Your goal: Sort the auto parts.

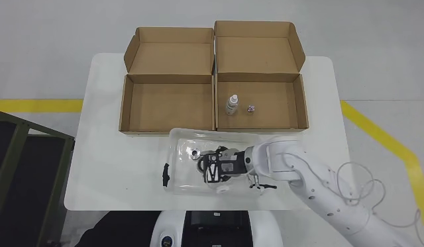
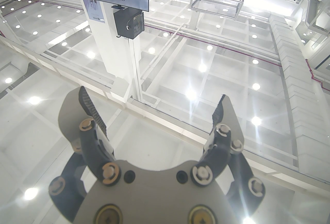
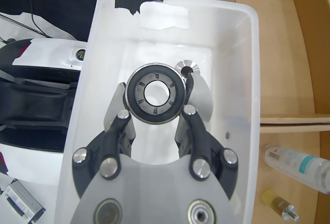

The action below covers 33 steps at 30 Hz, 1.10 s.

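Right gripper [image 3: 156, 85] is clamped across the outer rim of a bearing ring [image 3: 178, 98], probably to lift it over to the cardboard boxes [image 1: 169, 108] beyond the clear plastic bin [image 3: 254, 60]. The ring is held above the bin floor with its bore facing the wrist camera, the axis running roughly along the fingers. A small metal disc [image 3: 187, 66] lies in the bin just beside it. Left gripper [image 2: 152, 93], wide open and empty, points at the ceiling.

Black ring bearing [image 3: 134, 94], held above clear bin [image 3: 248, 67] floor, silver disc [image 3: 191, 64] beside
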Each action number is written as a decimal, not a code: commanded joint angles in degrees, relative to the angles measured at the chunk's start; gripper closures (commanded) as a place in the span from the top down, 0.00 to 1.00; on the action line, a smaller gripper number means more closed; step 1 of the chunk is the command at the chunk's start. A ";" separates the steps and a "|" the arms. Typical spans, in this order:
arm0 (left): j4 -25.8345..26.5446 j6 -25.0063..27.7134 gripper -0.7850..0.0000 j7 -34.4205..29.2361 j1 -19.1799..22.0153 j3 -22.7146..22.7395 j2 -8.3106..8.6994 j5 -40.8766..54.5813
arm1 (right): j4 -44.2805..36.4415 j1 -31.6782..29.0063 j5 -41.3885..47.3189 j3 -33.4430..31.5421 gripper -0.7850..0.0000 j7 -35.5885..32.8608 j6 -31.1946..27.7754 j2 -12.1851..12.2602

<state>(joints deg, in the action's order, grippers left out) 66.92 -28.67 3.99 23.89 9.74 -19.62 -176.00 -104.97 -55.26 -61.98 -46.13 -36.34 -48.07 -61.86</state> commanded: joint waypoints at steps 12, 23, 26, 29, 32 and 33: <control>0.00 0.00 1.00 0.00 0.00 0.00 0.00 0.00 | -6.15 -3.91 1.10 -7.52 0.00 10.69 0.45 1.33; 0.00 0.00 1.00 0.00 0.00 0.00 0.00 0.00 | -6.81 -5.65 3.62 -14.60 0.00 21.61 -0.93 2.04; 0.00 0.00 1.00 0.00 0.00 0.00 0.00 0.00 | -7.22 -5.83 4.59 -16.12 0.00 23.62 -1.50 2.17; 0.00 0.00 1.00 0.00 0.00 0.00 0.00 0.00 | -7.42 -5.80 5.79 -17.57 0.00 25.39 -2.09 2.28; 0.00 0.00 1.00 0.00 0.00 0.00 0.00 0.00 | -7.81 -5.65 6.60 -18.69 0.00 26.71 -2.26 2.33; 0.00 0.00 1.00 0.00 0.00 0.00 0.00 0.00 | -7.98 -5.59 6.86 -19.06 0.00 27.18 -2.29 2.34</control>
<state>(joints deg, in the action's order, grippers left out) 66.92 -28.67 3.99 23.89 9.74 -19.62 -176.00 -112.80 -60.91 -55.37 -64.84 -9.58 -50.35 -59.53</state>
